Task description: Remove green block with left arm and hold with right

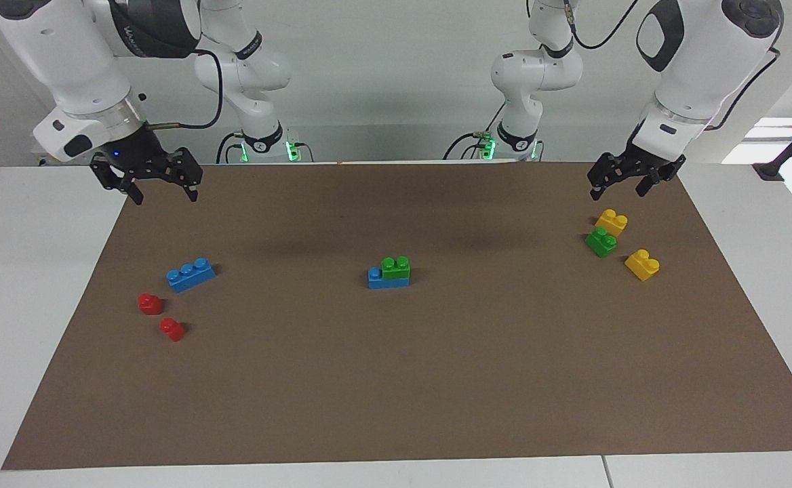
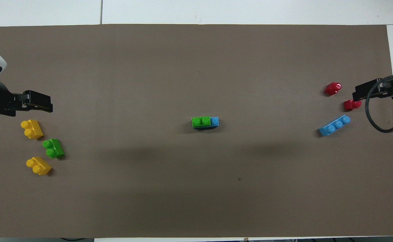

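1. Nearest the robots: left gripper [image 1: 630, 181] up in the air at the left arm's end of the brown mat [image 1: 437, 379], fingers spread wide, holding nothing.
2. Right gripper [image 1: 159, 184] likewise raised over the mat's corner at the right arm's end, jaws wide, empty, blue light lit on the wrist.
3. Just under the left gripper's spot: a yellow brick [image 1: 611, 221], then a loose green brick [image 1: 601, 241] touching or nearly touching it, then a second yellow brick [image 1: 642, 264] a bit apart. Not the target, by my read, since nothing sits under that green one to be pulled from.
4. Mid-mat, well apart from both grippers: the green block [image 1: 395, 268] pressed onto a blue base brick [image 1: 388, 278], covering the end toward the left arm; one blue stud bare at the other end.
5. Toward the right arm's end: a long blue brick [image 1: 190, 274], then two red bricks [image 1: 150, 303], [image 1: 172, 329] farther out.
6. Step in hand, best guess: approach, nothing started yet.
7. To do it well: right gripper in first, low, pinching the blue base at the bare-stud end; left gripper down onto the green block's sides; pull straight up, no twisting, base pinned.
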